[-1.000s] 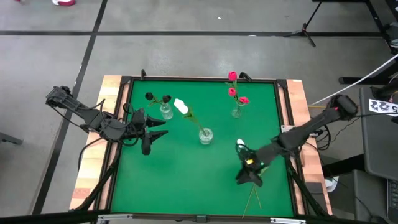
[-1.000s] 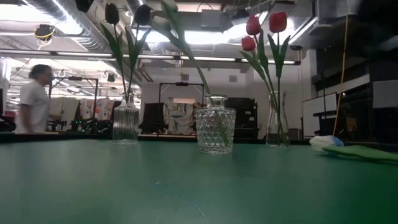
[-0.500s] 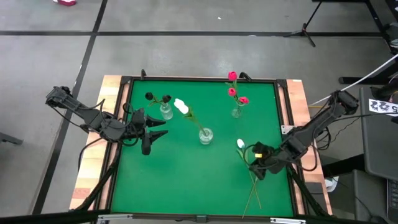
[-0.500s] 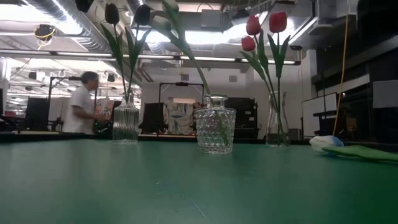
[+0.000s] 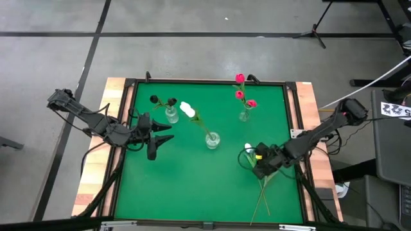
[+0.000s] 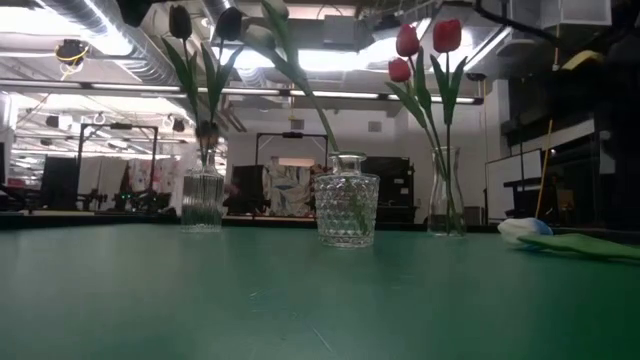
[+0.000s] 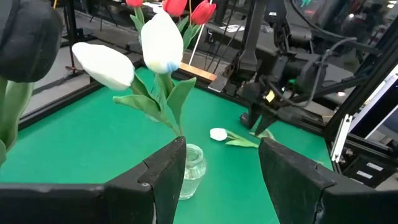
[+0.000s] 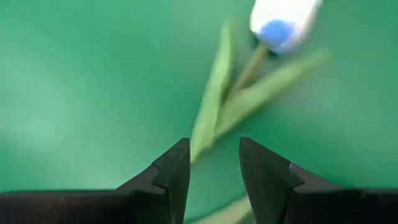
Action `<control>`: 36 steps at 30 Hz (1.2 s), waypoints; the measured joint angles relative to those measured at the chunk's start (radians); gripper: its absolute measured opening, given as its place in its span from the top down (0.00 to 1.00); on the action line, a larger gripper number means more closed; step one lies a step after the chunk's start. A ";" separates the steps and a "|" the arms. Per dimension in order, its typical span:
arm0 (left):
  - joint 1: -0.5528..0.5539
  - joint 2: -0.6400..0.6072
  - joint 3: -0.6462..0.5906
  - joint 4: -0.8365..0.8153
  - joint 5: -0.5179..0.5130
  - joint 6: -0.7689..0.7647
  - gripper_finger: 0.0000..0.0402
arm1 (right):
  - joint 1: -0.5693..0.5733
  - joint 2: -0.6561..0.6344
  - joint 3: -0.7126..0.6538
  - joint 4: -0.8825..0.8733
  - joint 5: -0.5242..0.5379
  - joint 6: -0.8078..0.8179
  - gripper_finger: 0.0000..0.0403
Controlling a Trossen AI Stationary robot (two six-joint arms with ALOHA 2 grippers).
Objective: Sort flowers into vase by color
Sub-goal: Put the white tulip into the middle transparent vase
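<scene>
Three glass vases stand on the green table. The left vase [image 5: 171, 116] holds near-black tulips, the middle vase [image 5: 212, 139] white tulips, and the right vase [image 5: 244, 116] red ones. One white tulip [image 5: 248, 148] lies flat near the table's right side, its stem running toward the near edge. My right gripper [image 5: 254, 162] is open just above this tulip. In the right wrist view its fingers [image 8: 214, 146] stand on either side of the leaves [image 8: 214, 99], below the head [image 8: 283, 22]. My left gripper [image 5: 158, 132] waits open, left of the vases.
In the low view the vases [image 6: 347, 210] stand in a row across the middle, and the lying tulip [image 6: 525, 228] shows at the right. A raised black frame [image 5: 292, 122] borders the table. Bare green surface lies near the front edge and left of the lying tulip.
My right gripper has moved from over the lying tulip's stem toward the table's far edge. It now sits just in front of the white head. The tulip has stayed where it was.
</scene>
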 joint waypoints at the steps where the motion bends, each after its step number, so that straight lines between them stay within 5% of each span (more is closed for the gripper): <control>1: 0.000 0.000 0.000 0.001 0.000 0.002 0.50 | -0.004 0.015 0.000 0.029 0.000 -0.028 0.66; 9: 0.000 0.000 0.000 0.000 0.000 0.027 0.50 | -0.007 0.062 0.000 0.153 0.000 -0.110 0.62; 19: 0.000 0.000 0.000 -0.007 -0.001 0.042 0.50 | -0.007 0.062 0.000 0.044 -0.133 -0.109 0.33; 36: 0.002 0.000 0.000 -0.007 -0.002 0.060 0.50 | -0.007 0.176 0.002 0.107 -0.077 0.004 0.34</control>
